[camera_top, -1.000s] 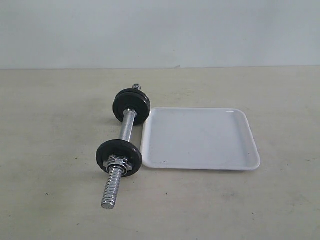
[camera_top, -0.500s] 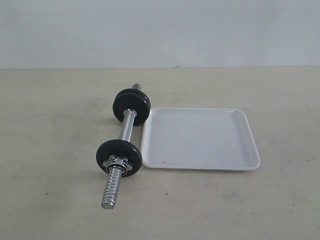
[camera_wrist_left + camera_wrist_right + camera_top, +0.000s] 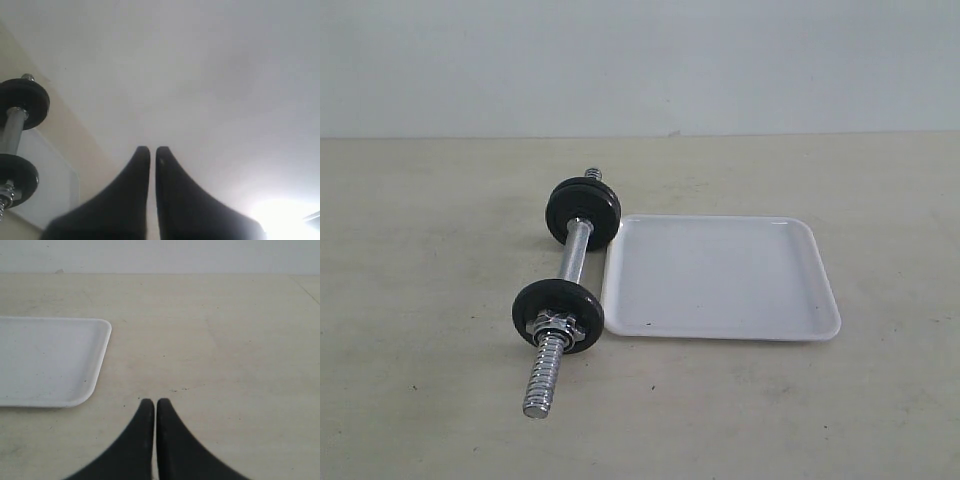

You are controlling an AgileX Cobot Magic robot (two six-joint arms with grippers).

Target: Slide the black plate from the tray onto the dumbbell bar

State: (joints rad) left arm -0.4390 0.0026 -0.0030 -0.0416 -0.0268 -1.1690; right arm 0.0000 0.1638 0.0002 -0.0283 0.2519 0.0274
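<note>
While left tool point(image 3: 152, 150), right tool point(image 3: 151, 402) closed, black plate point(image 3: 527, 303) sits on dumbbell bar point(image 3: 575, 256).

**Wall** point(image 3: 640, 60): plain, pale grey-white, matt. It spans the upper part of the exterior view from edge to edge.

**Work surface** point(image 3: 430, 400): flat, cream-beige, with a dull finish. It fills the middle and lower frame. Faint grey scuffs and small dark specks are scattered across it, more noticeable toward the lower right.

**Seam** point(image 3: 820, 134): a straight horizontal line where surface meets wall, slightly shadowed. One small dark nick point(image 3: 672, 133) sits on it just right of centre.

**Light**: soft, even and diffuse. Shadows on the surface are short and faint.

**Glare** point(image 3: 287, 220): a strong white patch shows in the left wrist view against the pale wall. Its source cannot be told.
</note>
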